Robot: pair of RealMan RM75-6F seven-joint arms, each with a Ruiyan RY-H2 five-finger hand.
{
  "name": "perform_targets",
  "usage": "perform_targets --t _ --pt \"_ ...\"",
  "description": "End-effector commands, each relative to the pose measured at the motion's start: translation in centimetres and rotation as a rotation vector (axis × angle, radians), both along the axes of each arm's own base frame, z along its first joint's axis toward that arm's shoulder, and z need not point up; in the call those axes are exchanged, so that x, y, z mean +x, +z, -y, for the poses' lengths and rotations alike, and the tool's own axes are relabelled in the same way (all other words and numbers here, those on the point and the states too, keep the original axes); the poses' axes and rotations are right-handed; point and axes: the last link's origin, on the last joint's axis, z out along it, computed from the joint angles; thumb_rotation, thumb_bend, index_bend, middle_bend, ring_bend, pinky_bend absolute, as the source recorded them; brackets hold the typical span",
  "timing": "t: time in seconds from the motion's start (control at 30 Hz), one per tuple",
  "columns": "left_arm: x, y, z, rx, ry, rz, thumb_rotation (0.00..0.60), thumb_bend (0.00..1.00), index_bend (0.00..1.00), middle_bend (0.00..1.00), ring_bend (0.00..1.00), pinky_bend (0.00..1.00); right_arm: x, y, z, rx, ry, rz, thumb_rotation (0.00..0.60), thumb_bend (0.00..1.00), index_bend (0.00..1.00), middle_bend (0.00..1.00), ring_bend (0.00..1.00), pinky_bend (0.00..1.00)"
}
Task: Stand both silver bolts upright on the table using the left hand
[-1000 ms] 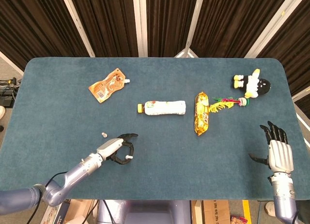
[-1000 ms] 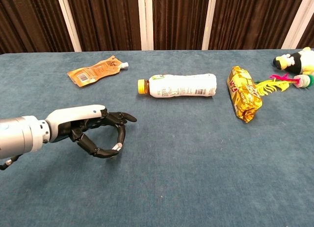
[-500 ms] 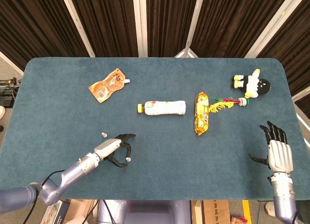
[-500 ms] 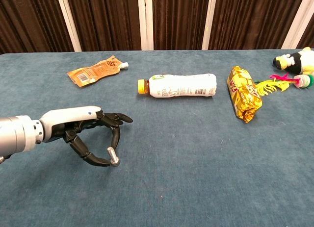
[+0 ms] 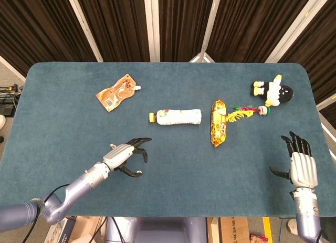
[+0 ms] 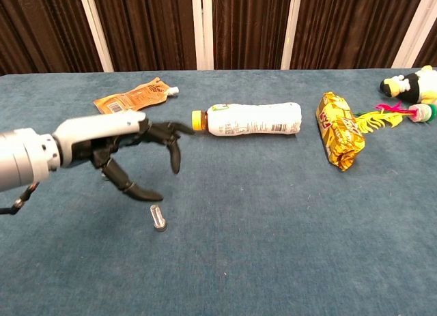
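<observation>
Short silver metal bolt [image 6: 158,218] stands upright on the blue worktop [image 6: 287,213], just below the left hand [image 6: 130,152], whose fingers are spread, holding nothing. Best to lift straight clear, avoiding a knock. Second bolt [image 5: 112,146] sits just behind the hand.

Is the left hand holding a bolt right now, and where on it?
No. The left hand holds nothing; the silver bolt stands free below its fingers.

Blue table [image 5: 63,122], items scattered.
Bolt [image 6: 158,218] upright near front-left; orange pouch [image 5: 116,92], bottle [image 5: 176,117], snack bag [image 5: 218,123], plush toy [image 5: 274,90] laid further back.
</observation>
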Motion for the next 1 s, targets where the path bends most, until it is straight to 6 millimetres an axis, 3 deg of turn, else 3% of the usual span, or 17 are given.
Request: perform_targets --t 0.03,0.1,0.13,0.23,0.33,0.4,0.47,0.6,0.8,1.0 --pt "3.7 2.9 0.2 0.058 -0.072 0.109 0.600 0.30 0.48 0.01 0.00 0.00 0.1 0.0 -0.1 -0.004 0.004 -0.004 0.600 0.07 0.18 0.07 0.02 0.00" --pt "5.4 4.8 0.6 0.088 -0.110 0.165 0.600 0.30 0.48 0.01 0.00 0.00 0.2 0.2 -0.2 -0.007 0.006 -0.005 0.600 0.07 0.18 0.07 0.02 0.00" --pt "6.2 6.9 0.9 0.158 -0.161 0.188 0.600 0.30 0.48 0.01 0.00 0.00 0.2 0.2 -0.2 -0.008 0.009 -0.005 0.600 0.07 0.18 0.07 0.02 0.00" --pt "5.9 10.9 1.8 0.355 -0.245 0.103 0.600 0.30 0.46 0.01 0.00 0.00 0.3 0.2 -0.3 -0.008 0.015 -0.008 0.600 0.07 0.18 0.07 0.02 0.00" --pt "3.8 15.8 3.1 0.744 -0.286 -0.151 0.600 0.30 0.42 0.01 0.00 0.00 0.4 0.2 -0.4 -0.003 0.022 -0.011 0.600 0.07 0.18 0.07 0.02 0.00" --pt "1.9 18.4 4.6 0.886 -0.241 -0.288 0.600 0.30 0.42 0.02 0.00 0.00 0.5 0.1 -0.4 0.000 0.026 -0.013 0.600 0.07 0.18 0.07 0.02 0.00" --pt "-2.7 21.7 7.5 0.995 -0.107 -0.482 0.600 0.30 0.42 0.02 0.00 0.00 0.5 0.2 -0.5 0.010 0.032 -0.015 0.600 0.07 0.18 0.07 0.02 0.00" --pt "-6.2 23.0 10.2 0.987 0.012 -0.515 0.600 0.30 0.40 0.03 0.00 0.00 0.7 0.3 -0.5 0.025 0.050 -0.012 0.600 0.07 0.18 0.07 0.02 0.00" --pt "-11.6 23.9 13.8 0.913 0.228 -0.425 0.600 0.30 0.40 0.04 0.00 0.00 0.8 0.6 -0.6 0.042 0.093 -0.014 0.600 0.07 0.18 0.07 0.02 0.00" --pt "-15.8 23.2 15.2 0.883 0.344 -0.407 0.600 0.30 0.38 0.03 0.00 0.00 0.5 1.0 -0.6 0.065 0.120 -0.053 0.600 0.07 0.18 0.07 0.02 0.00"
